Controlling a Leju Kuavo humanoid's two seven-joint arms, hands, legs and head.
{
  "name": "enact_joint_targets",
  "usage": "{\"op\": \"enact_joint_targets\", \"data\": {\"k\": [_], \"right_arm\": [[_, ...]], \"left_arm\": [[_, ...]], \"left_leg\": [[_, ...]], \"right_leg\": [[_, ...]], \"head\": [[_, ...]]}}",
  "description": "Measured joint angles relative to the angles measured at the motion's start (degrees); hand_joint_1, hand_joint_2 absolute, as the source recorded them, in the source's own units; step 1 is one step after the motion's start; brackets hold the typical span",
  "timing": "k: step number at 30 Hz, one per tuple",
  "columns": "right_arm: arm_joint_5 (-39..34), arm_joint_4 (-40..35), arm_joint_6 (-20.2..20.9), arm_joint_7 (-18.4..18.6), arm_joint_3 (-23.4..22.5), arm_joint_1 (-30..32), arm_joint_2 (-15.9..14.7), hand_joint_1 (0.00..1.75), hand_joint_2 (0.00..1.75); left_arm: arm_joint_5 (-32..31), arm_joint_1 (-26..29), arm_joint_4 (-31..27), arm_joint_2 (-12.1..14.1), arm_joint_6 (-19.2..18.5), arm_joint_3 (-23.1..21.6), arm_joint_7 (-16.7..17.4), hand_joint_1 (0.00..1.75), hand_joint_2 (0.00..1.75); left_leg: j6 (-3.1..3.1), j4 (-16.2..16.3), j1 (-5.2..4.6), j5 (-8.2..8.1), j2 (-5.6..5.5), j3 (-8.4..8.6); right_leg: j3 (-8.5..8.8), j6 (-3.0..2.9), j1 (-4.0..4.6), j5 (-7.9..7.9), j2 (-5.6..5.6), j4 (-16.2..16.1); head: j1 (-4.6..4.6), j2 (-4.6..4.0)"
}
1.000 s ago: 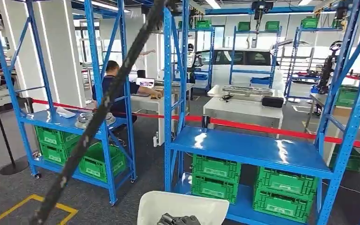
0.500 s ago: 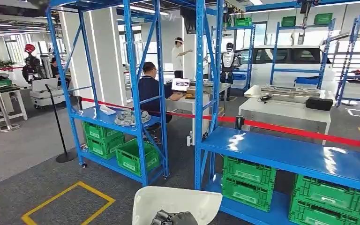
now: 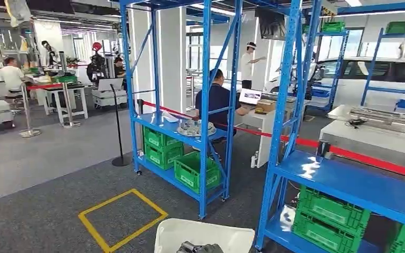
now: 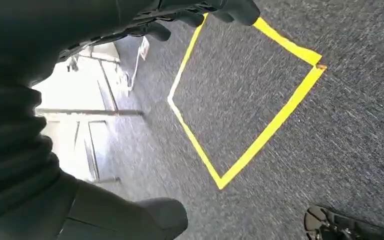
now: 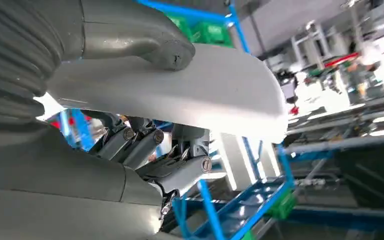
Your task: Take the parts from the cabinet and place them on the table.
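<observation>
Fingers (image 5: 180, 170) and thumb of the right hand (image 5: 130, 100) are clamped around a white part (image 5: 205, 95), while the left hand (image 4: 80, 75) is hung loose over grey carpet (image 4: 330, 140), nothing gripped.

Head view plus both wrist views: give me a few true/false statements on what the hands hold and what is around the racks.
1. The right hand holds a white part. True.
2. The left hand holds a green crate. False: it holds nothing; it hangs over grey carpet.
3. A yellow square is taped on the floor. True.
4. The blue rack has red crates on its lower shelves. False: the crates are green.
5. A person sits behind the rack. True.
</observation>
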Motion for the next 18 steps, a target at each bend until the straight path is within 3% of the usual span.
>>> {"op": "enact_joint_targets", "data": {"k": [2,3,4,6,8,9,10,11,13,14,15,16,17,18], "right_arm": [[0.09,0.0,0.07,0.22,0.0,-0.08,0.0,1.75,1.75],[0.13,0.0,0.13,0.28,0.0,-0.13,0.0,1.75,1.75],[0.17,0.0,0.24,0.31,0.0,-0.17,0.0,1.75,1.75],[0.26,0.0,0.48,0.52,0.02,-0.36,0.07,1.75,1.75],[0.35,0.0,0.68,0.55,0.02,-0.65,0.48,1.75,1.75],[0.35,0.0,0.79,0.52,0.02,-0.92,0.94,1.75,1.75],[0.35,0.02,0.87,0.44,0.07,-1.15,1.31,1.75,1.75],[0.35,0.04,0.94,0.35,0.07,-1.45,1.46,1.75,1.75],[0.46,0.31,1.16,0.31,0.09,-1.41,1.66,1.75,1.75],[0.5,0.39,1.31,0.31,0.11,-1.43,1.88,1.75,1.75],[0.57,0.46,1.49,0.31,0.15,-1.48,2.14,1.75,1.75],[0.59,0.5,1.62,0.37,0.2,-1.61,2.43,1.75,1.75],[0.59,0.57,1.68,0.55,0.24,-1.81,2.65,1.75,1.75],[0.61,0.57,1.79,0.66,0.24,-1.96,2.84,1.75,1.75]], "left_arm": [[1.03,-0.09,0.0,0.0,0.07,0.07,0.02,0.0,1.75],[1.2,-0.21,0.0,0.0,0.11,0.07,0.02,0.0,1.75],[1.31,-0.25,0.04,-0.24,0.11,0.09,0.02,0.0,1.75],[1.73,-0.38,-0.02,-0.13,0.42,0.11,0.0,0.0,1.75],[2.27,-0.08,0.02,-0.17,1.07,0.13,-0.02,0.0,1.75],[2.42,0.01,0.02,-0.15,1.4,0.17,-0.13,0.0,1.75],[2.67,-0.03,0.04,-0.2,1.62,0.2,-0.17,0.0,1.75],[2.77,-0.17,0.04,-0.28,1.73,0.22,-0.28,0.0,1.75],[2.91,-0.26,0.04,-0.28,1.9,0.26,-0.39,0.0,1.75],[2.93,-0.17,0.04,-0.28,1.9,0.31,-0.39,0.0,1.75],[2.95,-0.05,0.04,-0.28,1.9,0.37,-0.46,0.0,1.75],[2.95,0.07,0.04,-0.26,1.9,0.42,-0.44,0.0,1.75],[2.95,0.09,0.02,-0.2,1.9,0.42,-0.57,0.0,1.75],[2.93,0.08,0.02,-0.17,1.88,0.42,-0.79,0.0,1.75]], "left_leg": [[-0.08,0.17,-0.09,0.04,-1.85,0.11],[-0.17,0.19,-0.1,0.09,-2.77,0.15],[-0.51,0.23,0.02,0.21,-3.23,-0.12],[-1.45,0.09,0.33,0.64,-4.63,-0.85],[-2.31,-0.55,0.44,1.11,-5.97,-1.06],[-2.27,0.09,0.3,0.87,-3.8,-1.27],[-2.38,1.72,-0.17,-0.4,-0.22,-2.1],[-2.65,5.11,-0.16,-2.54,1.7,-3.82],[-3.2,14.78,0.08,-6.86,2.79,-8.41],[-3.4,17.14,0.17,-7.33,2.87,-9.42],[-3.56,16.65,0.26,-6.53,2.99,-8.99],[-3.67,13.74,0.37,-4.78,3.25,-7.25],[-3.8,8.57,0.44,-2.46,3.86,-4.21],[-3.91,3.01,0.47,-0.53,5.37,-0.88]], "right_leg": [[4.27,-0.85,0.23,5.27,0.81,-8.99],[7.13,-1.39,0.27,7.9,2.71,-14.88],[7.83,-1.71,0.14,7.2,5.92,-16.68],[7.61,-1.64,0.65,7.67,4.32,-17.13],[7.83,-2.08,0.76,8.0,3.23,-17.55],[8.26,-2.41,0.15,8.58,2.08,-18.43],[8.41,-2.84,0.22,8.57,1.45,-18.68],[8.41,-3.01,0.28,8.56,0.63,-18.68],[8.33,-3.15,0.41,8.46,-1.61,-18.65],[8.26,-3.15,0.41,8.46,-2.45,-18.64],[8.26,-3.11,0.4,8.45,-3.28,-18.63],[8.26,-3.03,0.36,8.4,-4.08,-18.58],[8.27,-2.87,0.25,8.31,-4.9,-18.44],[8.29,-2.53,0.19,8.09,-5.58,-18.12]], "head": [[0.0,0.0],[0.0,0.0],[-0.02,0.0],[-0.11,0.02],[0.02,0.02],[-0.07,0.0],[-0.18,0.0],[-0.24,0.0],[-0.26,0.0],[-0.26,0.02],[-0.28,0.0],[-0.28,0.02],[-0.28,0.0],[-0.31,0.0]]}}
